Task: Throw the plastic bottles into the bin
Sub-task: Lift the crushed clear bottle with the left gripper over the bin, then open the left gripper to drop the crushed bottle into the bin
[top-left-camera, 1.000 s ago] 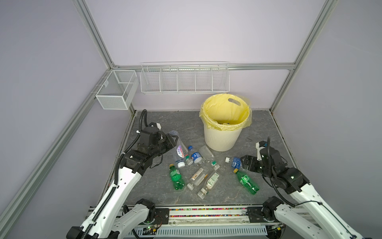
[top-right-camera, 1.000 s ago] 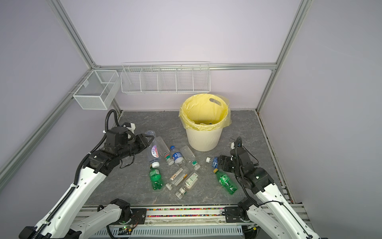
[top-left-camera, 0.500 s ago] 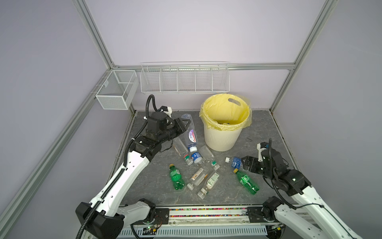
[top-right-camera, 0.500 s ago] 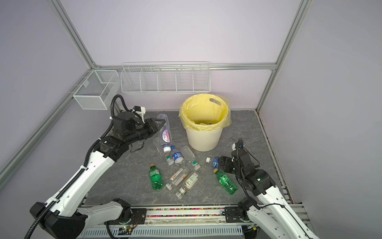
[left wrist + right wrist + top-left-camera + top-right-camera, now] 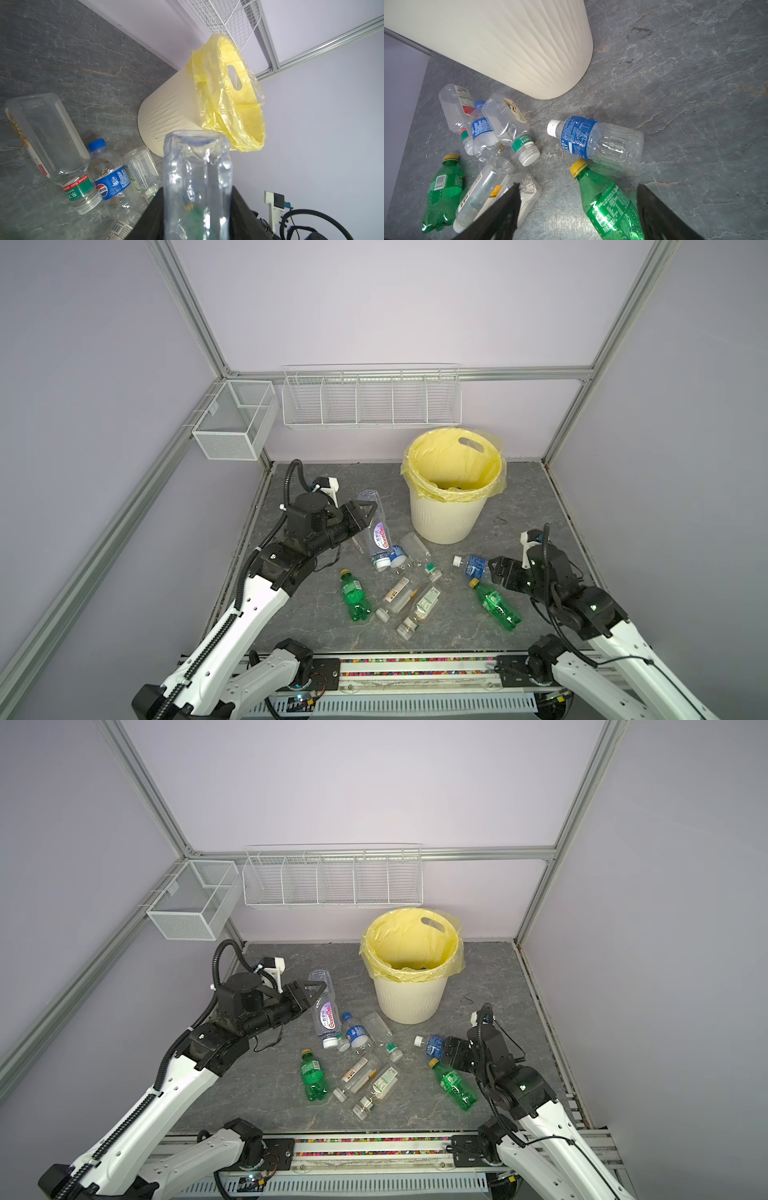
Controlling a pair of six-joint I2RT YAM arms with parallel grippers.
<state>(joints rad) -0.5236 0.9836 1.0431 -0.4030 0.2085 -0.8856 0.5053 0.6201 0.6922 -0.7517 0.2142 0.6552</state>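
Note:
My left gripper [image 5: 360,515] is shut on a clear plastic bottle [image 5: 379,537] with a pink and purple label, holding it in the air to the left of the bin [image 5: 442,519]. The left wrist view has this bottle [image 5: 197,176] between the jaws and the yellow-lined bin [image 5: 172,108] beyond it. My right gripper [image 5: 495,570] is open and low over the floor. Its wrist view shows a green bottle [image 5: 610,207] between the spread fingers [image 5: 508,199], with a blue-labelled bottle [image 5: 591,141] just ahead. Several other bottles [image 5: 409,591] lie mid-floor.
A long white wire basket [image 5: 372,400] hangs on the back wall above the bin. A mesh box [image 5: 235,423] is fixed to the left frame. A second green bottle [image 5: 353,599] lies at the front left. The arms' rail [image 5: 415,668] runs along the front edge.
My left arm has raised the clear bottle off the floor and carried it back and toward the bin. The right gripper has barely moved and stays open.

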